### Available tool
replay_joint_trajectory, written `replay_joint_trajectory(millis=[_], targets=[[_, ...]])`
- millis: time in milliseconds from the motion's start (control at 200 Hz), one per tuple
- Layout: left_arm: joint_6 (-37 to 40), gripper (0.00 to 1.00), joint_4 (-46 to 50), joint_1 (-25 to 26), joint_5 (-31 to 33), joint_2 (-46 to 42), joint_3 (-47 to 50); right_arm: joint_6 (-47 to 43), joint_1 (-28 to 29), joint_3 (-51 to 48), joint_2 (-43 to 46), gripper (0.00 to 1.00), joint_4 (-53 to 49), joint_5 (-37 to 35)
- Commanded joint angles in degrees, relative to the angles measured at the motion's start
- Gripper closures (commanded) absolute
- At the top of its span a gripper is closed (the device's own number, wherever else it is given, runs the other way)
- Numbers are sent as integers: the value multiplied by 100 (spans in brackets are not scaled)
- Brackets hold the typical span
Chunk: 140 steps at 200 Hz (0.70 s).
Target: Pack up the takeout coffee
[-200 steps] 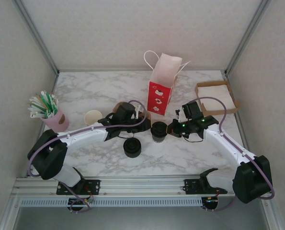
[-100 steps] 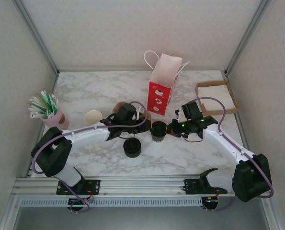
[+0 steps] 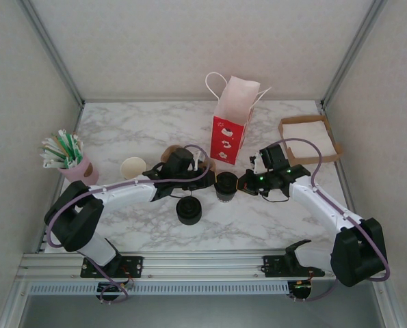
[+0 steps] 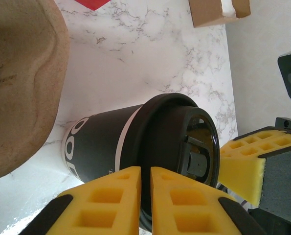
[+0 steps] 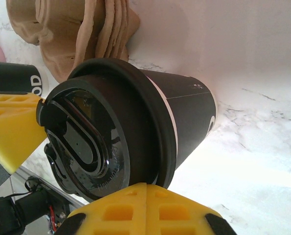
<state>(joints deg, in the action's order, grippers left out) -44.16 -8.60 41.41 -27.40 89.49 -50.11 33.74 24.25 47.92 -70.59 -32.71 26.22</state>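
The takeout coffee (image 3: 226,186) stands at mid-table, a dark paper cup (image 4: 99,147) with a white band and a round black lid (image 5: 91,142). My left gripper (image 3: 208,179) is at the lid's left side. In the left wrist view its yellow fingers (image 4: 111,196) are all but together, with only a thin slit at the left gripper (image 4: 145,172), and they rest against the lid's rim. My right gripper (image 3: 243,184) is at the lid's right side. At the right gripper (image 5: 146,188) the pads meet, shut, and touch the lid's edge.
A red and pink paper bag (image 3: 230,130) stands open just behind the cup. Brown pulp carriers (image 3: 170,152) lie behind the left gripper. A black round item (image 3: 189,211) sits in front, a white cup (image 3: 133,167) and a pink cup of straws (image 3: 72,162) to the left, and a napkin tray (image 3: 311,138) at the far right.
The right gripper has crept slightly left, closer against the lid. The left arm's forearm has shifted a little. The cup stays in place.
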Motion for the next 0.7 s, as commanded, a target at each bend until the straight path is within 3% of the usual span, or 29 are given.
replay_joint_trajectory(millis=[0,235,290,496,576,696], targets=[[28,85,362,16,61,-289,-52,-111,13,277,223,89,-619,-326],[252,80,1044,-44,298,-740,-569,-354,11,1281,564,77,-1320,-397],[329,75,1224,-92,367,-859,-689,-450,15,1606,534,72,-1465,-429],[726,38,1817,-720,447,-950,-1444,-797,12,3019,44,51,-1938,-875],[853,32,1946,-988,391,-757,-2002,-923,16,3509,-210,43,-2046,-1006],[893,35,2078,-1351,270,-205,-2866,-1052,27,4199,-633,34,-2227,-1135]])
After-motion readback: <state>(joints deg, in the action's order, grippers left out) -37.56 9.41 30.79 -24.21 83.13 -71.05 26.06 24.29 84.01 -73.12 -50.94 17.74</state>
